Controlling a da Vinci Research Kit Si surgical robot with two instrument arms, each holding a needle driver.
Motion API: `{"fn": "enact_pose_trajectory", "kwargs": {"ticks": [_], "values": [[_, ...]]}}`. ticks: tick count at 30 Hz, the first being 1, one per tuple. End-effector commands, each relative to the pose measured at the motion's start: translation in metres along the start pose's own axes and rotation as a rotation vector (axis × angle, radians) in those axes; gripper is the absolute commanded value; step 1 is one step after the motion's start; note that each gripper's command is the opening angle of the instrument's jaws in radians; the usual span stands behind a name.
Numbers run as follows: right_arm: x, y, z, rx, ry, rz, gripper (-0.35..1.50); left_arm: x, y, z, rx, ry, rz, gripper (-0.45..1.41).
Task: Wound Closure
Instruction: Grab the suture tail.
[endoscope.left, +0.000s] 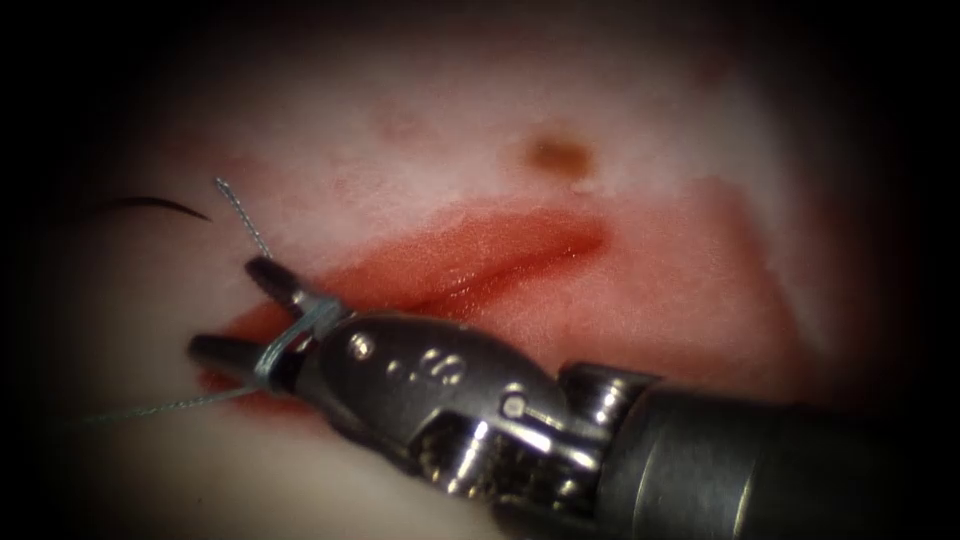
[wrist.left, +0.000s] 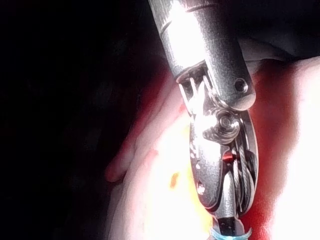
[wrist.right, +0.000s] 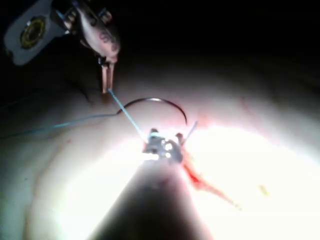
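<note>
Needle is a faint dark arc at the dim far left of the endoscope view, on the tissue well left of the cut. Its left end fades into shadow. The right tool enters from the right and points left. Its jaws are spread apart at the cut's left end, with nothing between them. Thread is looped around both jaws near their base. One strand runs up to a free end; another trails left. Red fluid fills and borders the cut.

In the left wrist view the right tool is seen very close. Its jaw tips are cut off at the edge, where a bit of blue thread crosses.

In the right wrist view the left tool's jaws look closed on the thread, gripping it at their tips. The needle lies curved, arching upward, beside the right tool, held by neither. Glare hides whether it enters the tissue.
</note>
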Motion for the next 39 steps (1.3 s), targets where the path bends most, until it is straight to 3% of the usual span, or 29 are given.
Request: {"fn": "enact_pose_trajectory", "kwargs": {"ticks": [1,4,14,19,29,36,39], "values": [[0.0008,-0.0002,0.0010,0.005,-0.004,-0.003,0.47,-0.0010,0.0005,-0.0006,-0.006,-0.006,-0.003,-0.45],[0.0002,-0.0002,0.0011,0.005,-0.024,-0.006,0.42,-0.0012,0.0002,-0.0002,-0.007,-0.004,-0.009,-0.45],[0.0005,0.0000,0.0010,0.007,-0.022,0.011,0.61,-0.0007,0.0010,-0.0018,-0.009,-0.011,-0.001,-0.45],[0.0013,-0.0001,0.0007,0.009,-0.018,0.022,0.52,-0.0007,0.0009,-0.0020,-0.009,-0.012,-0.002,-0.45],[0.0022,-0.0001,0.0004,0.011,-0.012,0.036,0.59,-0.0006,0.0009,-0.0024,-0.009,-0.016,0.000,-0.45],[0.0033,-0.0002,0.0000,0.013,-0.001,0.042,0.62,-0.0003,0.0011,-0.0043,-0.035,-0.040,0.004,-0.45],[0.0033,-0.0002,0.0000,0.013,-0.002,0.043,0.54,-0.0003,0.0011,-0.0044,-0.040,-0.037,-0.003,-0.45]]}}
